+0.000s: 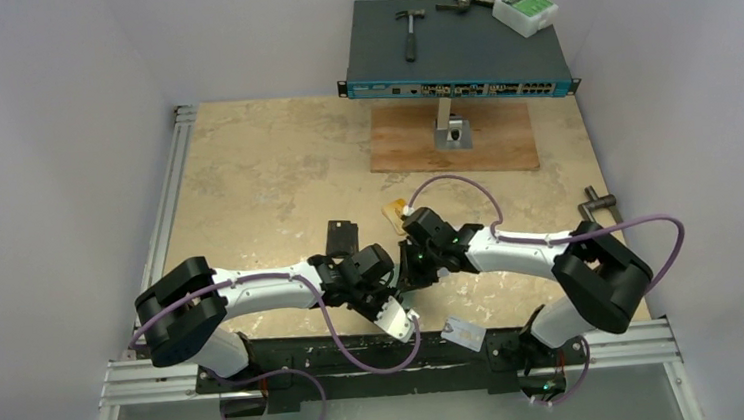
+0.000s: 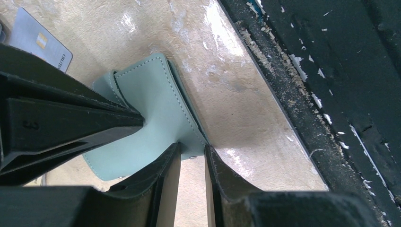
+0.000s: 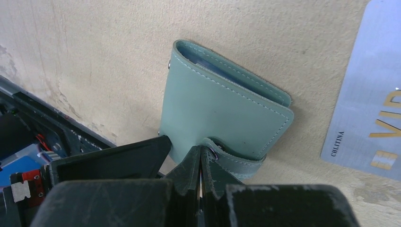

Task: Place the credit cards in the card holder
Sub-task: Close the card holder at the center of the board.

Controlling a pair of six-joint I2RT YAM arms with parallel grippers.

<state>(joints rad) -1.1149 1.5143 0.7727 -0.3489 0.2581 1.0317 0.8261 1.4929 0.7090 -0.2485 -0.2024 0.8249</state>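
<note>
While right jaws rest closed against card holder (image 3: 222, 118), left jaws narrowly parted alongside.

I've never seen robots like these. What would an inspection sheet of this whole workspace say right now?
Surface: beige table, scuffed; wooden board at the far side.
Job's things: teal card holder folded, lying on the table; silver card beside it, apart; orange card further back, partly hidden.
Clutter: black rectangle; switch box carrying a hammer and a white box.
Grippers: right gripper shut at the holder's tab; left gripper with jaws slightly apart at the holder's corner, grip unclear.
Cables: purple cables loop along both arms.
Surroundings: white walls.
</note>
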